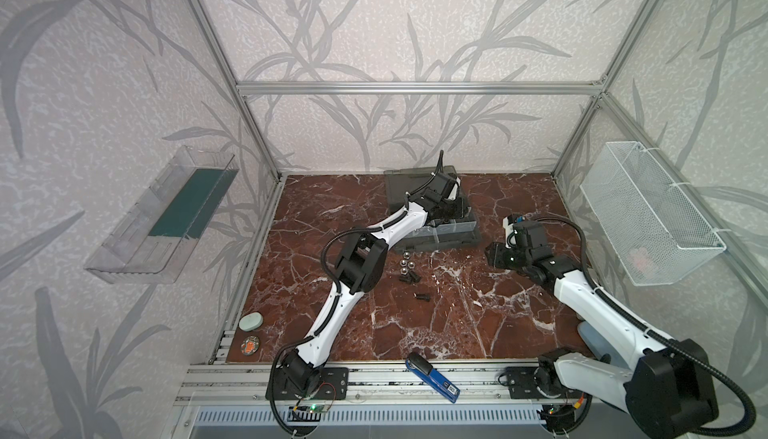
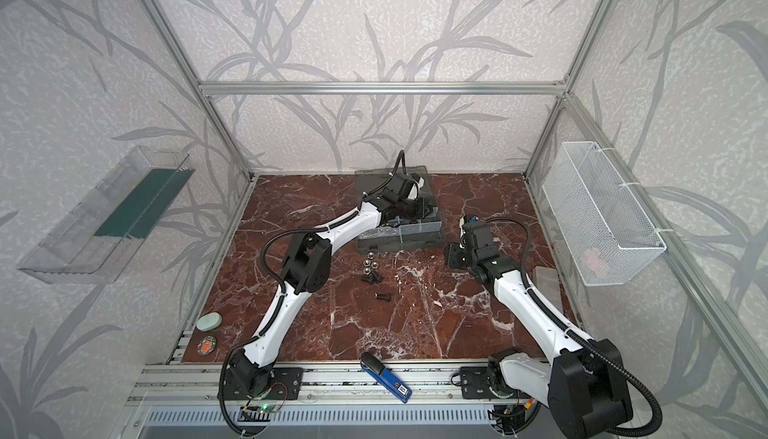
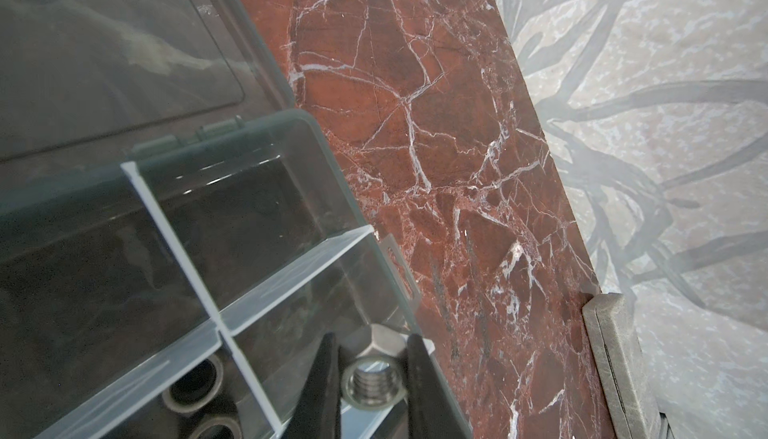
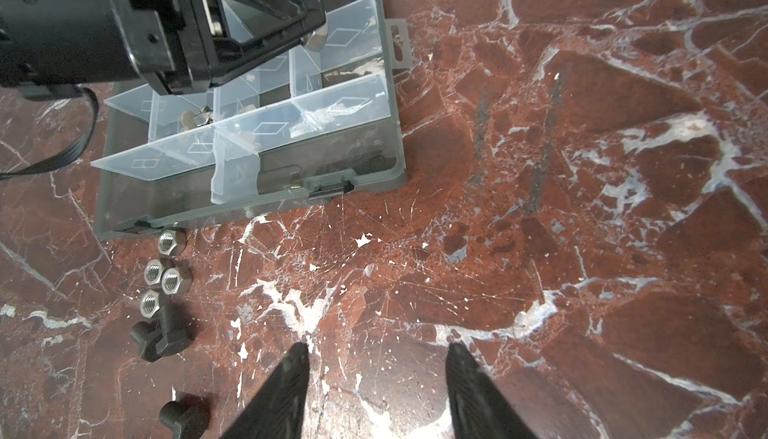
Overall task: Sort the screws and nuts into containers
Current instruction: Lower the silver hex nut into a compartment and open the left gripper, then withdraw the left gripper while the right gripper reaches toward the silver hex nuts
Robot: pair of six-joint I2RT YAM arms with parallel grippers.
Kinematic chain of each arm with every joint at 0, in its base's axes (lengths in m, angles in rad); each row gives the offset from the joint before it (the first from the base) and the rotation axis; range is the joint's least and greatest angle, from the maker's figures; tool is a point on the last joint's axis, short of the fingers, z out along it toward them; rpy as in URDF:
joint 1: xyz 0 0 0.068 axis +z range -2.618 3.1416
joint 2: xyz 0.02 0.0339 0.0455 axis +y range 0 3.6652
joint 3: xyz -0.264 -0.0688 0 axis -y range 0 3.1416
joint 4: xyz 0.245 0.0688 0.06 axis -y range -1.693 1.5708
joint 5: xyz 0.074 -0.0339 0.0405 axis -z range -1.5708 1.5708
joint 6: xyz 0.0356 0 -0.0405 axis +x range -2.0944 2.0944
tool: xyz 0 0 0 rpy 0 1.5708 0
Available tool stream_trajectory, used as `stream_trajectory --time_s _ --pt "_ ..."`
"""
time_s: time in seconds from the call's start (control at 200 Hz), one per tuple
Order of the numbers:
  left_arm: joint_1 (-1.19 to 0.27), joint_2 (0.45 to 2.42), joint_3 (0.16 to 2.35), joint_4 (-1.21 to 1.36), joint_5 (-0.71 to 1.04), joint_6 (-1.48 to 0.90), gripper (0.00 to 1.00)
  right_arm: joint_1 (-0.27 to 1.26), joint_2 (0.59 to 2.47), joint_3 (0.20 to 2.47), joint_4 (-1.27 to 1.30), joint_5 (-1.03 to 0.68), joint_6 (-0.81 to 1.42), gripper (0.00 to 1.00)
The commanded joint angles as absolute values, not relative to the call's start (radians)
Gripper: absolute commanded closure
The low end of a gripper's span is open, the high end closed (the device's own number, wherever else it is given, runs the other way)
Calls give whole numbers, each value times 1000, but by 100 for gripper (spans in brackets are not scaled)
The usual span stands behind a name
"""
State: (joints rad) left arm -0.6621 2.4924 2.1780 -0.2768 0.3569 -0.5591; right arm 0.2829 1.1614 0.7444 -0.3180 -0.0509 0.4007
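Sort partway: left jaws clamp a nut (image 3: 374, 343) over a case (image 4: 249, 204) cell, others already binned; four nuts (image 4: 174, 281) and apparently three screws (image 4: 166, 337) lie on bench (image 4: 540, 208) at case's 7 o'clock; right jaws open, empty

In both top views the left arm's wrist (image 1: 440, 192) covers the middle of the organiser case (image 1: 451, 242), hiding the cells beneath, the left gripper (image 3: 372, 336) tips and the nut (image 3: 374, 374) pinched there; contents of exposed cells are too small to identify. Dark round parts (image 3: 195, 383) in one cell are cropped by the frame edge: nuts or screw heads, undetermined. A pinkish item (image 1: 640, 259) in the wire basket (image 1: 648, 208), well right of the case, is blurred beyond identification.
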Motion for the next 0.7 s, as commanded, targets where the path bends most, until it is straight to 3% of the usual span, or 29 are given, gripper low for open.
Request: stream_trajectory --time_s 0.0,0.07,0.36,0.395,0.43,0.565,0.695 --pt "-666 2516 2212 -286 353 -550 85 279 1146 735 -308 -58 412 46" --pt "-665 2511 2212 -285 349 -552 67 279 1143 735 -309 -57 408 46" --pt "-663 2455 2228 -363 331 -517 29 278 1132 740 -314 -67 390 45" --pt "-661 2431 2217 -366 333 -517 18 278 1132 741 -302 -89 378 45" --pt "-660 2399 2196 -364 332 -517 1 278 1135 742 -289 -116 364 45" --pt "-651 2229 2057 -338 326 -520 1 279 1171 771 -254 -246 321 45" --pt "-621 2013 1788 -207 363 -589 1 312 1227 810 -236 -300 307 44"
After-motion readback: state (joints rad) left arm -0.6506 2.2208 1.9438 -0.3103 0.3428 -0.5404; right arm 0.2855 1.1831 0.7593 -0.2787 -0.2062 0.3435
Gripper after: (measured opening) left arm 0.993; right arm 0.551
